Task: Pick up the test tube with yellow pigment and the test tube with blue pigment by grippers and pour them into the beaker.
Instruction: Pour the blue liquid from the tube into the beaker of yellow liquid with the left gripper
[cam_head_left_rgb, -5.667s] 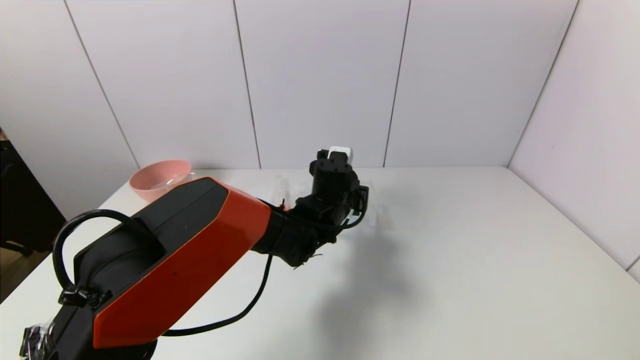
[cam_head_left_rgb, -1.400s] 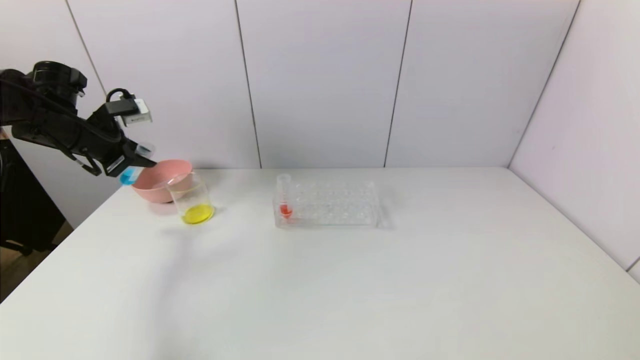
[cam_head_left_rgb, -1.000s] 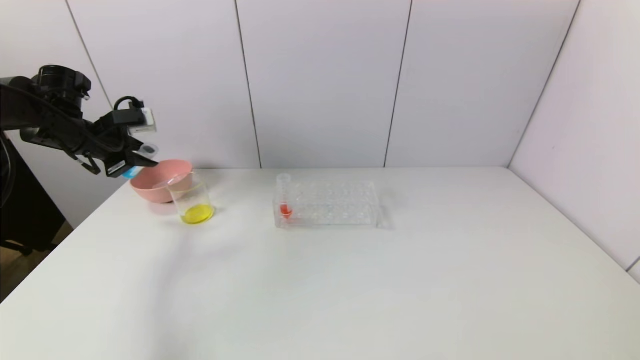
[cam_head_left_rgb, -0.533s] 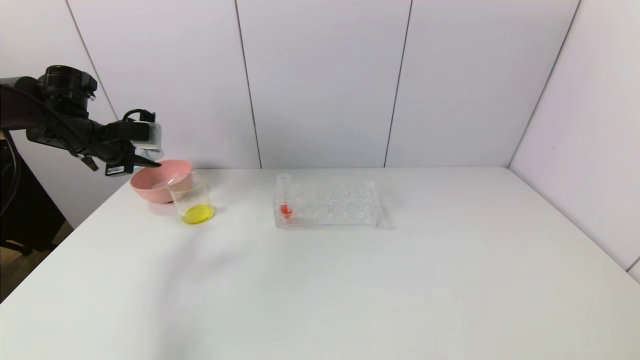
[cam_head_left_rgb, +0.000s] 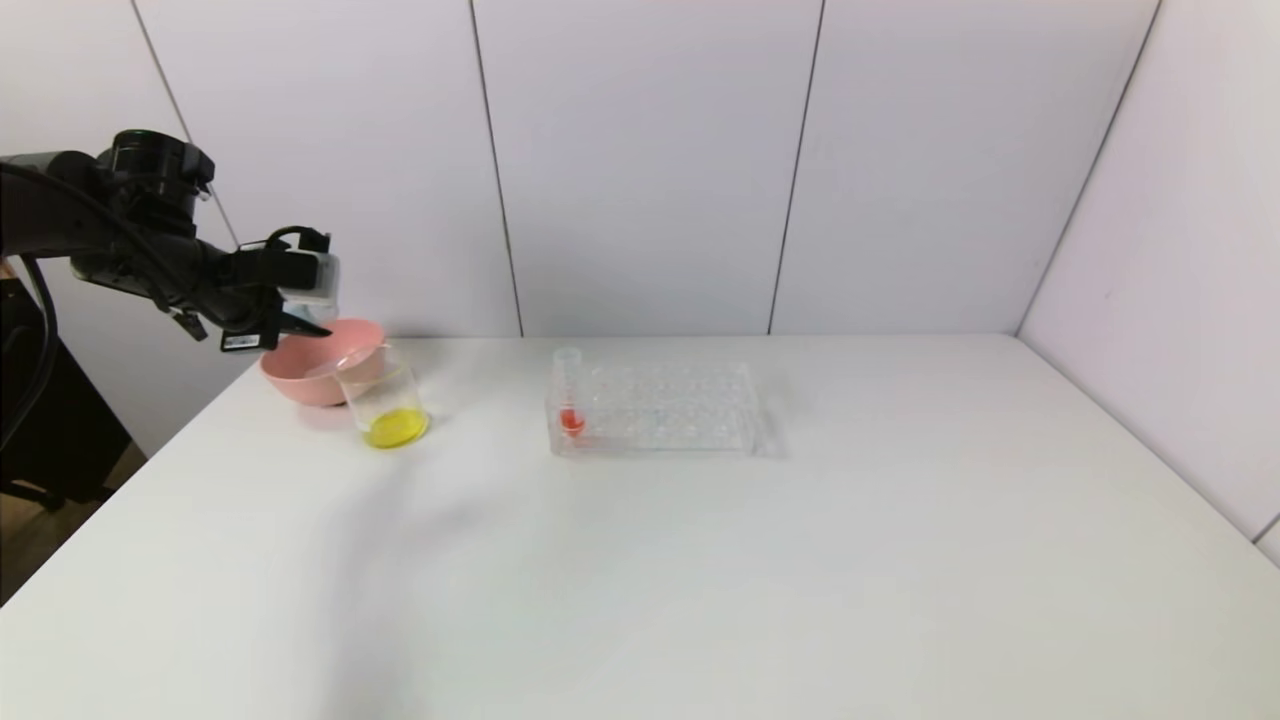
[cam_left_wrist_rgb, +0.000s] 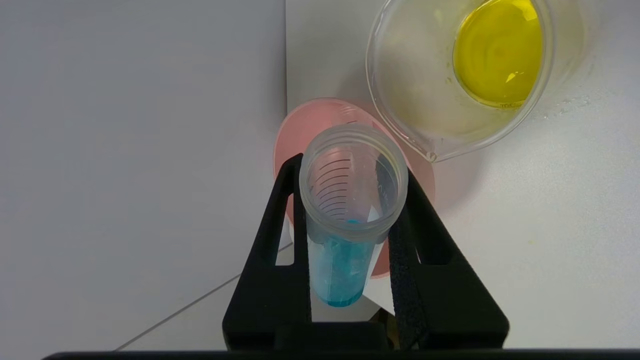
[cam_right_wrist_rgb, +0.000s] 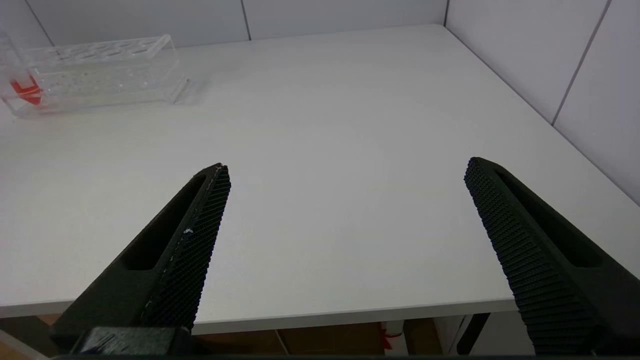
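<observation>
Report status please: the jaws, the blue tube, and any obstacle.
Left gripper shut on blue test tube, raised above pink bowl. Right gripper open, idle at table edge. Beaker holds yellow liquid; blue unpoured. Nothing blocking.

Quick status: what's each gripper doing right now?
Left gripper: shut on the test tube with blue pigment.
Right gripper: open, holding nothing.
</observation>
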